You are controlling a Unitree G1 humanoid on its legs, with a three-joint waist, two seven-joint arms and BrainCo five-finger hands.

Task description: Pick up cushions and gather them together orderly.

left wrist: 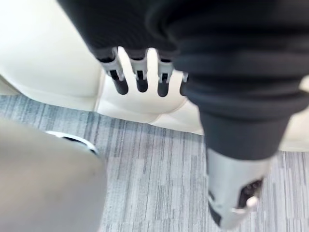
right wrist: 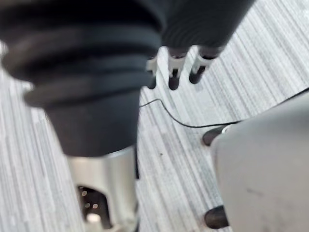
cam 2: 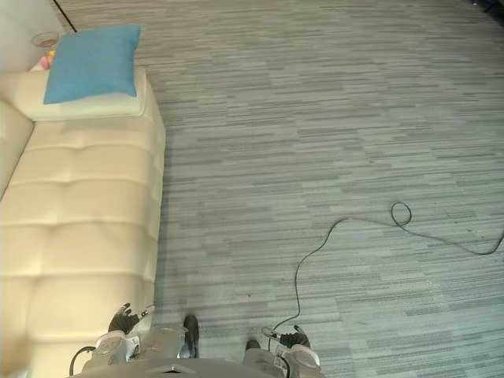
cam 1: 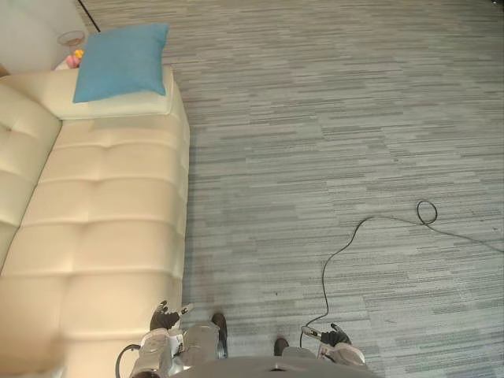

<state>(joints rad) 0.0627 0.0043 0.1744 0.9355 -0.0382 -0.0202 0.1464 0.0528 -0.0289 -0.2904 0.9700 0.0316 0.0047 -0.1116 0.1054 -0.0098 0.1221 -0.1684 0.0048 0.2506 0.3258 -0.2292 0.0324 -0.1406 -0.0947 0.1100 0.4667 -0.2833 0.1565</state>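
A blue cushion point(cam 1: 122, 61) lies on the far arm of a cream leather sofa point(cam 1: 102, 213) at the upper left, seen again in the right eye view point(cam 2: 90, 61). My left hand point(cam 1: 164, 319) hangs low beside the sofa's near front corner, far from the cushion. In the left wrist view its fingers point(left wrist: 140, 79) are relaxed and straight and hold nothing, with the sofa's front point(left wrist: 48, 58) behind them. My right hand point(cam 1: 337, 337) hangs over the grey carpet at the lower right. Its fingers point(right wrist: 174, 72) are straight too, with nothing in them.
A small side table point(cam 1: 71, 39) with a glass and pink and yellow things stands behind the sofa's far arm, against a white wall point(cam 1: 31, 24). Grey striped carpet point(cam 1: 339, 142) stretches to the right of the sofa.
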